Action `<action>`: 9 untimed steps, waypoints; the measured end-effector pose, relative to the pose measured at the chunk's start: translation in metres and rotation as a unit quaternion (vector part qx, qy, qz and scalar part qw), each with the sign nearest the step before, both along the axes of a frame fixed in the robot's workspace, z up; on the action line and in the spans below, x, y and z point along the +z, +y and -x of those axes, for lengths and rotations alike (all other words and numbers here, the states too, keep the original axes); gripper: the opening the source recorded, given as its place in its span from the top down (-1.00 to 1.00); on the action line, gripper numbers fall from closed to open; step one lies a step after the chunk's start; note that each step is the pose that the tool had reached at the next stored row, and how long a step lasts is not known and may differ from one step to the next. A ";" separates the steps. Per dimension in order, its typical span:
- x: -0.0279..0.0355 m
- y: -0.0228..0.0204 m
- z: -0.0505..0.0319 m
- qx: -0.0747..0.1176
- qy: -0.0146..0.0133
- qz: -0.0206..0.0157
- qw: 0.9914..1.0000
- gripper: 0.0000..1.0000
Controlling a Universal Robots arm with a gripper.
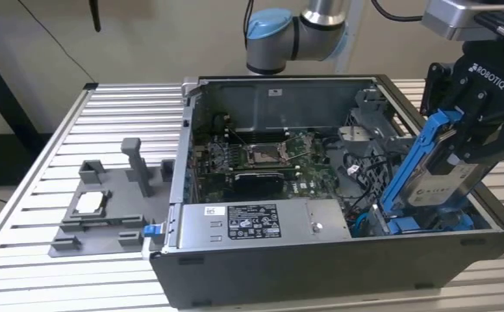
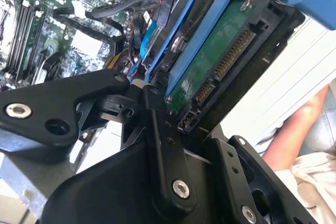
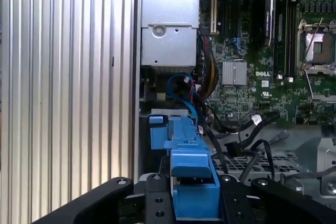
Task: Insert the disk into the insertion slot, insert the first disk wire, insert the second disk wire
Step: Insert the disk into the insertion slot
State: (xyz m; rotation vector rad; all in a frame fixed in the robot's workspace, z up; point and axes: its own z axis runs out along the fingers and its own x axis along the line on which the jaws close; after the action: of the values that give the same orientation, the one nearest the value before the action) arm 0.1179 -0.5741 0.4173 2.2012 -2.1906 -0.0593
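Disk carried at a tilt over the drive-bay corner of the computer case (image 1: 278, 273), as I see it from the remote station. The gripper (image 1: 473, 146) has its jaws pinching the disk (image 1: 438, 179) across its flat faces. The blue carrier's lower end reaches down toward the insertion slot (image 1: 475, 209), at the case's near corner on the exterior view's right. I judge the disk not yet seated, since most of its length stands above the case's rim.

In the second wrist view the disk's green circuit board (image 2: 210, 61) and its bare connector row (image 2: 231, 59) face the camera with nothing plugged in. I therefore count all three steps as open: the insertion is begun at most, and both wires are unattached. Loose black cables (image 3: 252, 121) lie over the motherboard (image 3: 252, 51) beside the bay. A second blue-tabbed carrier (image 3: 160, 129) sits low in the case at that same corner.

Writing: the power-supply box (image 1: 252, 221) along the case's near edge carries a white and a black printed label. The disk has a silver printed label, the gripper body has white lettering, and the motherboard has a small white logo. I note that these are there and leave them untranscribed
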 end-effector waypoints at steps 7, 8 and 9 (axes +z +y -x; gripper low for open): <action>-0.0076 0.0005 -0.0008 0.000 0.000 0.000 1.000 0.35; -0.0084 0.0006 -0.0009 0.000 0.000 0.000 1.000 0.35; -0.0090 0.0009 -0.0011 0.000 0.000 -0.001 1.000 0.35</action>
State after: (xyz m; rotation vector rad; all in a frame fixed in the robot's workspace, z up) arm 0.1190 -0.5732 0.4083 2.2020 -2.1910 -0.0603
